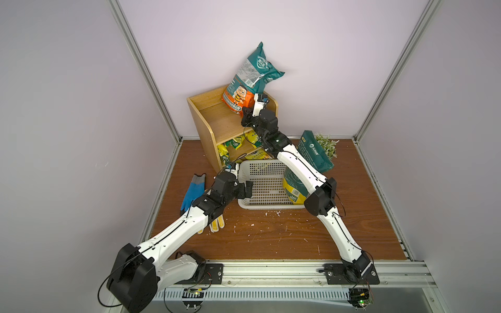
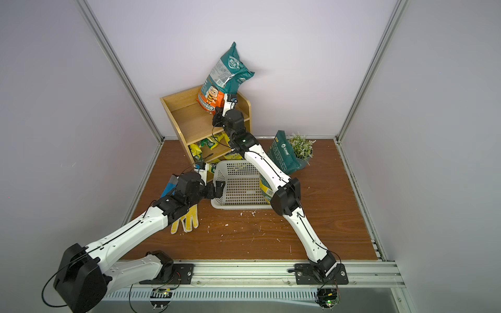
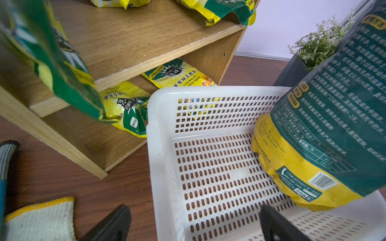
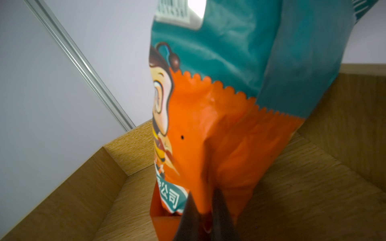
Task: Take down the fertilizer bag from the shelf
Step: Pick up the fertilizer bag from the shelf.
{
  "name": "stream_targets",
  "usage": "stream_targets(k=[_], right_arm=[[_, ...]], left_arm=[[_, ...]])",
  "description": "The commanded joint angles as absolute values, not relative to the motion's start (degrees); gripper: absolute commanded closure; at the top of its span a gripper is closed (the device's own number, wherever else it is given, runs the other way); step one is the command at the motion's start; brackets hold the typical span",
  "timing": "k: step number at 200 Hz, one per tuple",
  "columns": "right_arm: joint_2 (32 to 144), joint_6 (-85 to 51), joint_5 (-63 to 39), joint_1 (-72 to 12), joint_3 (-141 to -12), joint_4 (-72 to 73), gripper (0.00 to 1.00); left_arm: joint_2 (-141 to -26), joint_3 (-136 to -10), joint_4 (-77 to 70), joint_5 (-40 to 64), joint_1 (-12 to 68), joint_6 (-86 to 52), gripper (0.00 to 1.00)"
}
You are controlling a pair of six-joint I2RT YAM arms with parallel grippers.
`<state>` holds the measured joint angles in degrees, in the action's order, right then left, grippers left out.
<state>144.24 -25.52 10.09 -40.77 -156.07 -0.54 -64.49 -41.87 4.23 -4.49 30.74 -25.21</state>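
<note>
one glossy, crinkled plastic fertilizer bag [image 1: 250,73], teal above and orange below, stands upright on the top tier of the one grained wooden shelf [image 1: 206,127]. the right gripper [image 4: 203,193] is pinched tight on its lower orange edge. the left gripper [image 3: 195,208] gapes wide at the rim of one white perforated plastic basket [image 1: 271,206].

Robot lab test booth: plain lilac walls [image 1: 298,54] and aluminium posts [image 1: 146,70] beyond the right gripper [image 1: 259,98], arm bases [image 1: 349,271] bolted to a metal rail [image 1: 271,271].
</note>
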Motion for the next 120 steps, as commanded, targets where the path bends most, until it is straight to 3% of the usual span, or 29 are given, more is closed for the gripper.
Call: stream_targets(k=[1, 44, 88, 110, 114, 120], right_arm=[[141.4, -23.1, 5.6, -41.4, -153.1, -2.6, 1.0], [128.6, -16.1, 8.7, -45.9, -138.6, -7.5, 1.0], [115.4, -18.3, 11.8, -47.7, -112.5, 1.7, 1.0], [112.9, -19.4, 10.5, -47.7, -107.1, 4.0, 1.0], [112.6, -19.3, 10.0, -47.7, -106.8, 3.7, 0.95], [112.0, -19.1, 9.3, -47.7, -106.4, 3.5, 0.79]], left_arm=[[-63.6, -40.8, 4.3, -6.5, 30.2, -24.6, 0.0], [-63.7, -42.4, 4.4, -7.8, 30.0, -23.6, 0.01], [-62.5, -44.6, 5.3, -9.7, 29.8, -22.9, 0.0], [-61.4, -44.7, 5.1, -10.5, 29.6, -23.0, 0.01], [-61.2, -44.7, 5.1, -10.6, 29.6, -23.1, 0.0], [-61.1, -44.7, 5.2, -10.7, 29.6, -23.0, 0.0]])
